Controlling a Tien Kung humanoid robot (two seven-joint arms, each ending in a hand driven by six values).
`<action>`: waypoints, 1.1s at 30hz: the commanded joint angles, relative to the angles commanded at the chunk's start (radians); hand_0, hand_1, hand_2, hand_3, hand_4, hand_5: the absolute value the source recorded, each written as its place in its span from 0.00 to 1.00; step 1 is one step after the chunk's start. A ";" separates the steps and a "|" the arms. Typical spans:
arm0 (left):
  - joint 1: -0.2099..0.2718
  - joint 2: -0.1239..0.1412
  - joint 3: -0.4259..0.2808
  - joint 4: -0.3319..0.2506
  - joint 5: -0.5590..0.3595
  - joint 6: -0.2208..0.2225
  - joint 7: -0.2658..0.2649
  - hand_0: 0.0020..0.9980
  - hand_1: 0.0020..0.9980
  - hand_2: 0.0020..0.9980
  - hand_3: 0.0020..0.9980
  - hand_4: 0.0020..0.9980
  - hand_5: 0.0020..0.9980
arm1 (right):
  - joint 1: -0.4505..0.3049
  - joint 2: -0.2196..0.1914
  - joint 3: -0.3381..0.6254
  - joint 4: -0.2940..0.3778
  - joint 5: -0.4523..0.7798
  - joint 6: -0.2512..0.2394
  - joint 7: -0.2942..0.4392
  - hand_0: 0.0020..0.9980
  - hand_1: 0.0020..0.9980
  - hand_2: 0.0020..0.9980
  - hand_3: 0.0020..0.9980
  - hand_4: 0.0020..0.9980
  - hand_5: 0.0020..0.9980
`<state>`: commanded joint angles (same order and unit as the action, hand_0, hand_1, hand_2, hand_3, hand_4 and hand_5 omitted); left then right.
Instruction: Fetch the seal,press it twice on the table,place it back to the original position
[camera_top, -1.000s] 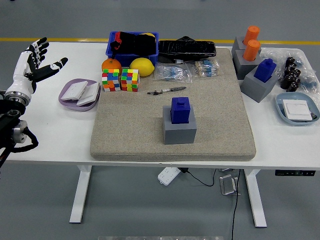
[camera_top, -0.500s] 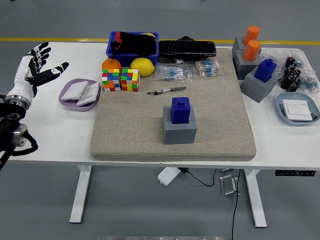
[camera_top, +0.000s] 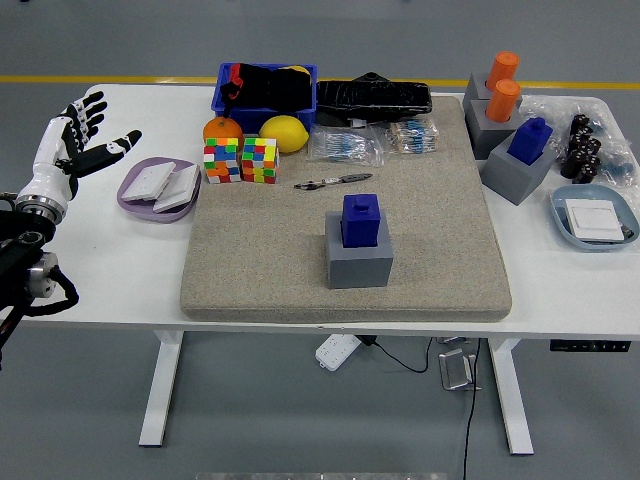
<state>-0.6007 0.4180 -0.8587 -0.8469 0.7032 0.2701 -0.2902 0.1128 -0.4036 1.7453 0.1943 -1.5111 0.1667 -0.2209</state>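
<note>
The blue seal (camera_top: 360, 219) sits on top of its gray block (camera_top: 359, 258), in the middle of the gray mat (camera_top: 250, 270). The left hand (camera_top: 72, 143) is up over the table's left side, fingers spread wide, holding nothing, far from the seal.

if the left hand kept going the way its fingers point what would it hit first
The left hand is open, fingers aimed up and right toward the table's far left corner. That stretch looks bare; the purple tray sits below the line. Likely nothing, though depth is unclear.
</note>
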 joint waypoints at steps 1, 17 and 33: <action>0.000 0.000 0.000 0.000 0.000 0.000 0.000 0.94 0.92 0.90 0.89 0.87 0.09 | 0.000 0.000 0.000 0.000 0.000 0.000 0.000 0.89 0.75 0.73 0.75 0.84 0.54; 0.000 0.002 0.001 -0.001 -0.005 0.007 -0.007 0.94 0.91 0.91 0.88 0.86 0.09 | 0.000 0.009 -0.003 -0.009 0.002 -0.008 -0.005 0.89 0.76 0.73 0.75 0.84 0.54; 0.001 0.007 0.004 0.001 -0.001 0.004 -0.002 0.94 0.91 0.91 0.88 0.86 0.09 | -0.001 0.014 0.013 -0.014 -0.006 -0.004 -0.008 0.89 0.75 0.73 0.75 0.84 0.54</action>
<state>-0.5997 0.4250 -0.8550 -0.8457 0.7018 0.2740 -0.2921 0.1115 -0.3897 1.7582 0.1800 -1.5175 0.1631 -0.2286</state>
